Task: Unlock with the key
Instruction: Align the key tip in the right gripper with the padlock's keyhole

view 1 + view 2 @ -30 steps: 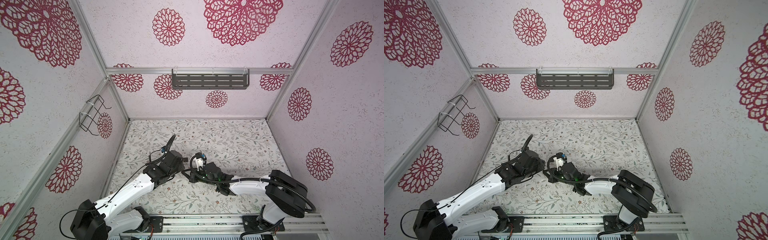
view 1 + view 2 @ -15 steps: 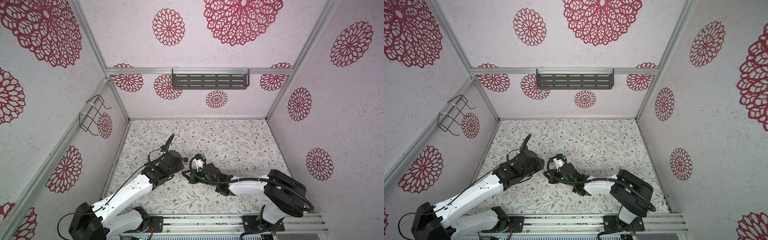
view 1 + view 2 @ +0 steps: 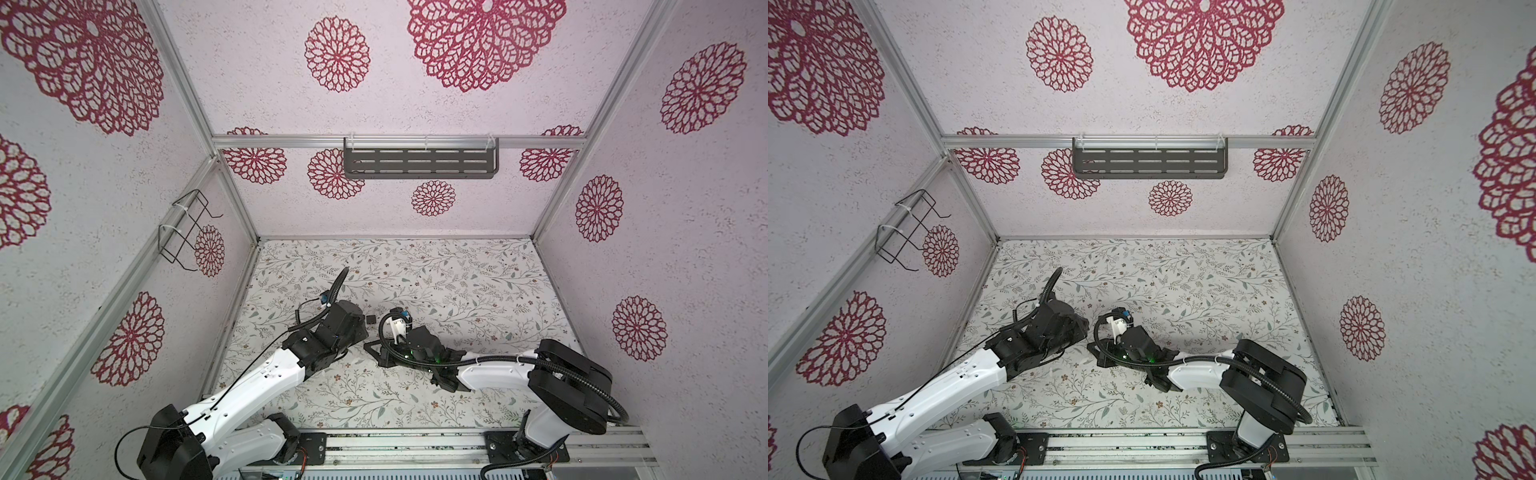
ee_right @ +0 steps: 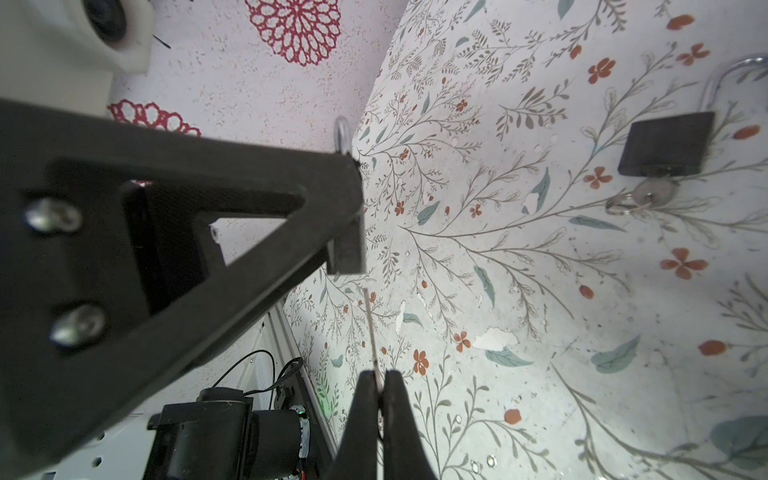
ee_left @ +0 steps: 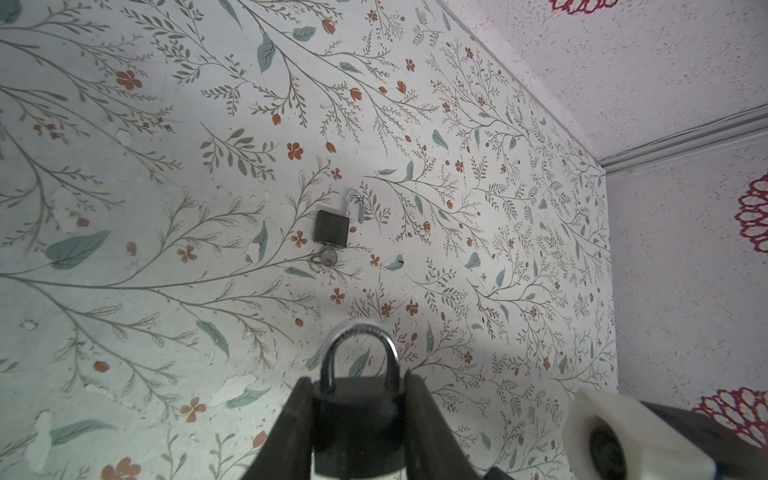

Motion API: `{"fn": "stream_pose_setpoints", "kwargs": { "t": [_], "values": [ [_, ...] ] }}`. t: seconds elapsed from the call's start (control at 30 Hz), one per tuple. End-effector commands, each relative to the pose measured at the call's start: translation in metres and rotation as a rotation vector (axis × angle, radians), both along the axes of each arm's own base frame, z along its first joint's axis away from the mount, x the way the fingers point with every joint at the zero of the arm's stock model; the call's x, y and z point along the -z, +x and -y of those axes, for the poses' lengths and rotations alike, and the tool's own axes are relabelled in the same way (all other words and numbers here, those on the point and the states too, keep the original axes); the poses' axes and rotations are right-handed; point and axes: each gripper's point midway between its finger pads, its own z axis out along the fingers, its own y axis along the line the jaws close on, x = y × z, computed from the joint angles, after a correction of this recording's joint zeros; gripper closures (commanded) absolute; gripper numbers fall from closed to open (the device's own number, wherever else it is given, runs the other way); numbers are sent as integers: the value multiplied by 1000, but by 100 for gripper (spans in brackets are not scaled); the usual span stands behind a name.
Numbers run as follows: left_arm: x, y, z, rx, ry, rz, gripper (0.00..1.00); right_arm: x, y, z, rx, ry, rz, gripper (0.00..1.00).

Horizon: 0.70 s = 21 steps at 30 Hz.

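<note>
My left gripper (image 5: pixel 357 378) is shut on a black padlock (image 5: pixel 357 419) whose silver shackle (image 5: pixel 360 345) is closed. My right gripper (image 4: pixel 379 376) is shut on a thin metal key (image 4: pixel 371 328), seen edge-on. The key's tip points at the left gripper's finger (image 4: pixel 347 249) and stops just short of it. That finger hides the held padlock's body in the right wrist view, where only its shackle (image 4: pixel 343 133) shows. In both top views the two grippers meet near the table's front middle, the left gripper (image 3: pixel 357 328) (image 3: pixel 1079 328) facing the right gripper (image 3: pixel 374 351) (image 3: pixel 1096 353).
A second black padlock (image 5: pixel 331 227) (image 4: pixel 665 143) (image 3: pixel 371 319) lies flat on the floral table (image 3: pixel 457 282), its shackle swung open and a key with a ring (image 5: pixel 326 259) in its underside. A grey shelf (image 3: pixel 419 164) and a wire basket (image 3: pixel 183 232) hang on the walls.
Both arms have shifted only slightly, close together. The padlock lying on the table now shows beside the left gripper in the top view. Both grips are unchanged.
</note>
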Motion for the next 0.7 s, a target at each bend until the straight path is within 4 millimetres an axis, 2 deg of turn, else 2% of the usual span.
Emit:
{"fn": "stream_pose_setpoints", "kwargs": {
  "t": [0.0, 0.23, 0.67],
  "values": [
    [-7, 2, 1, -2, 0, 30, 100, -38, 8, -2, 25, 83, 73, 100],
    [-6, 2, 3, 8, -4, 27, 100, -42, 14, 5, 37, 114, 68, 100],
    [-4, 3, 5, 16, -1, 22, 100, -47, 15, 0, 24, 117, 74, 100]
  ]
}}
